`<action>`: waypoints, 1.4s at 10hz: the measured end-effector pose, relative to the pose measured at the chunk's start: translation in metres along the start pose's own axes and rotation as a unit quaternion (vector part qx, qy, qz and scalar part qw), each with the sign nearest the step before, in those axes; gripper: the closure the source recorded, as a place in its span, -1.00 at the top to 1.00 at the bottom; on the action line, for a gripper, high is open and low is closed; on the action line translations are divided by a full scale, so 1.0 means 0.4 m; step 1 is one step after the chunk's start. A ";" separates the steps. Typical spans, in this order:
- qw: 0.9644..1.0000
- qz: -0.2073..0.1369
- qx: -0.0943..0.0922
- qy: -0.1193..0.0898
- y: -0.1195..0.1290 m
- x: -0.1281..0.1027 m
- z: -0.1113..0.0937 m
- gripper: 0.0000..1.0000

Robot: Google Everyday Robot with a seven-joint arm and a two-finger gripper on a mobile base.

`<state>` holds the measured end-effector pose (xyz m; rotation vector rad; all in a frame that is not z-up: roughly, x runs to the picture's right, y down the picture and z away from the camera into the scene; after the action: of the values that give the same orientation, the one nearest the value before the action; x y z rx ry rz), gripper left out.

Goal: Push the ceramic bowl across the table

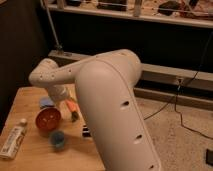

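Looking down past a big white arm (112, 105) onto the table (70, 155) at lower left. Honey-coloured planks, dim light.

Toward the table's left middle, upright: the bowl (48, 119), round, shallow, glossy orange-red, darker at the rim. Just behind it, a flat light-blue thing (46, 102), close to the far rim; touching or not, cannot tell. Just in front and a little to the right, a small blue cup (57, 139), near the bowl but apart from it. At the near-left edge, a white tube (14, 141), lying flat and askew, cap end toward the bowl. Right of the cup, a black block (85, 131), half hidden behind the arm.

Bent at a rounded elbow (47, 75) above the table's far side, then down to the claw (73, 111). Claw low over the planks, just right of the bowl, with a fingertip reaching the bowl's far rim in view. Jaws apart, clamped on nothing. At the claw, an orange piece (70, 105) with a dark tip; a thing lying under it, not part of the claw.

Beyond the table, speckled floor (170, 132), a pale ledge (165, 72) along the foot of a dark wall, and a slanted metal pole (51, 27) rising at the far left
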<state>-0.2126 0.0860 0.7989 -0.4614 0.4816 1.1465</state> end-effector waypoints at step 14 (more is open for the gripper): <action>0.999 -0.024 -0.049 -0.002 0.045 0.017 0.098 -1.00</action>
<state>-0.2222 0.1199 0.8249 -0.5520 0.4106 1.1278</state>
